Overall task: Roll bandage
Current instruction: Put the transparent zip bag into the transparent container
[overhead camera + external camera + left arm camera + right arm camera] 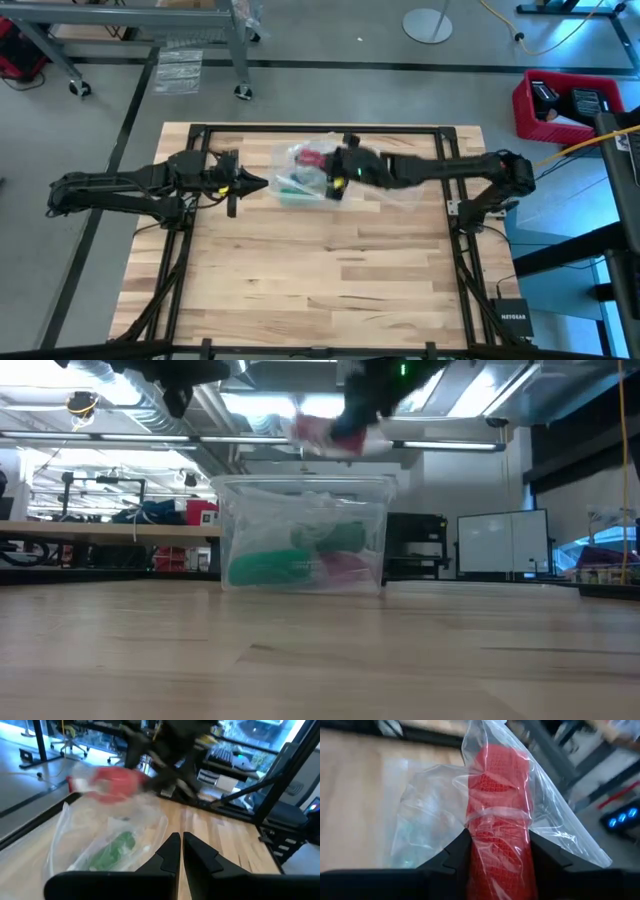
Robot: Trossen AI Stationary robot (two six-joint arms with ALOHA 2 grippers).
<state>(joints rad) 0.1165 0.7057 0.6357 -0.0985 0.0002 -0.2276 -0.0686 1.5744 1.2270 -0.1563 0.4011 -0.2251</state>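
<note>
Left gripper (pixel 181 851) closed; right gripper (pixel 499 852) clamped.

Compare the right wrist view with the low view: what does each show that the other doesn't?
Only the right wrist view shows the right gripper clamped on the red bandage through its clear plastic bag. Only the low view shows the clear plastic box resting on the table with green items inside, and the bandage lifted above the box. Both show the bagged bandage held off the table.
</note>
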